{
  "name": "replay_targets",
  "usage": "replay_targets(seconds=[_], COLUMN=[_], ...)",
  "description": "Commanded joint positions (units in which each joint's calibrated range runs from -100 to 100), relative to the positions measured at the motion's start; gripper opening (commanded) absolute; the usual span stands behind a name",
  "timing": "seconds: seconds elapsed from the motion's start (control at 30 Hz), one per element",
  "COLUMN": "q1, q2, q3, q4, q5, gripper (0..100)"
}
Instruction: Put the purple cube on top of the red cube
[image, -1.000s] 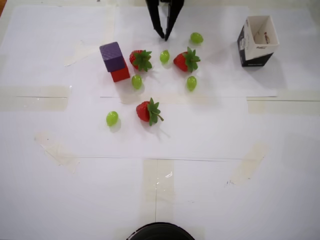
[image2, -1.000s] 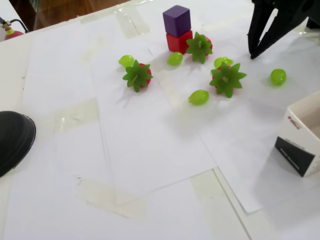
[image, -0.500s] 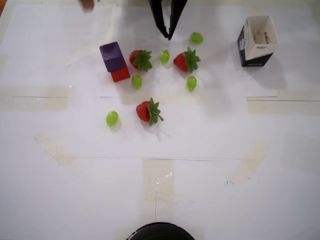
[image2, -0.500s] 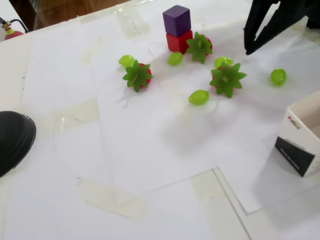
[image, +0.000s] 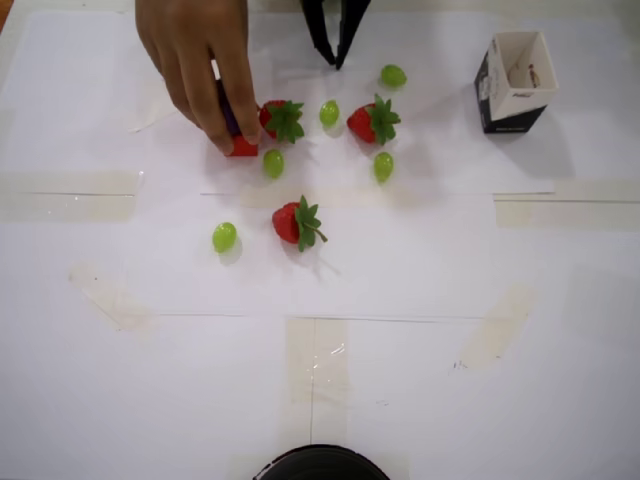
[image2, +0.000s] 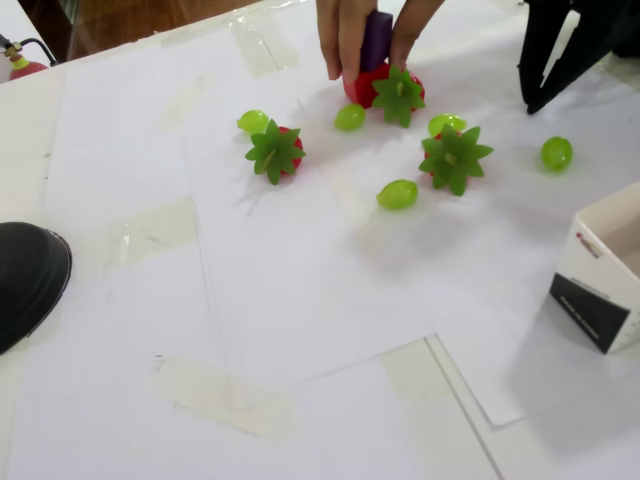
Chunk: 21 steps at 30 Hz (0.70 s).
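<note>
Purple cube (image2: 377, 38) dark violet, plain; red cube (image2: 362, 85) bright red beneath it; strawberries (image: 291, 221) red w/ green leaves; grapes (image: 224, 237) lime green; counter (image: 400, 380) white paper; box (image: 513, 80) black-sided, white inside.

A person's hand (image: 200, 60) covers the purple cube (image2: 377, 38) and red cube (image: 241, 148), blocking access from above; a strawberry (image: 282, 119) crowds their right side in the overhead view.
</note>
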Motion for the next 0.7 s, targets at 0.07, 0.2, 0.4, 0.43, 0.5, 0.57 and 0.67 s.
replay_targets(seconds=[0.07, 0.2, 0.4, 0.43, 0.5, 0.57, 0.67], q1=[0.4, 0.9, 1.1, 1.1, 1.0, 1.0, 1.0], q2=[-0.1, -0.1, -0.1, -0.1, -0.1, -0.1, 0.0], q3=[0.0, 0.0, 0.0, 0.0, 0.0, 0.0, 0.0], q4=[2.2, 2.6, 3.2, 3.2, 3.3, 3.4, 3.5], q5=[-0.2, 0.0, 0.3, 0.4, 0.5, 0.7, 0.8], gripper=[0, 0, 0, 0, 0, 0, 0])
